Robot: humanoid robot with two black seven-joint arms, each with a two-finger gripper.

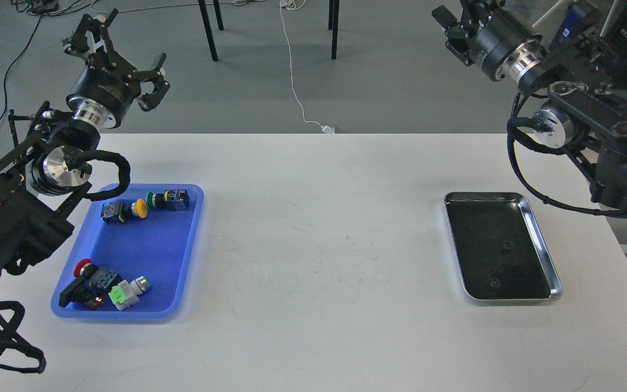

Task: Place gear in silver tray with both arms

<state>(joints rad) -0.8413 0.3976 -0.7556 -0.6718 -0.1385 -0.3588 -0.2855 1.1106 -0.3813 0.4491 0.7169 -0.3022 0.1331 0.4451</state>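
The left black claw gripper (pixel 128 71) is raised over the floor beyond the far left corner of the white rectangular table (pixel 313 245), its fingers spread apart with nothing between them. Behind it the bulky black left arm (pixel 47 174) with silver ring joints and a looped black cable hose runs down past the table's left edge, just above the far corner of the blue plastic tray (pixel 145 250).

The right black claw gripper (pixel 451 30) is held high near the top right, pointing away; it looks small and dark from here, and I cannot tell whether its fingers are apart or together. The black right arm (pixel 580 120) behind it bends down past the table's right edge.

The shiny rectangular silver tray (pixel 543 245) with rounded corners lies on the right side of the table, well apart from both grippers. Two small dark gears (pixel 506 246) sit on its dark reflective bottom, one near the middle and one toward the near end.

In the blue tray on the left lie several push-button switches: a yellow-capped one (pixel 139 207) and a green-capped one (pixel 153 200) at the far end, a red-capped one (pixel 82 268) and a light green and white one (pixel 125 294) at the near end.
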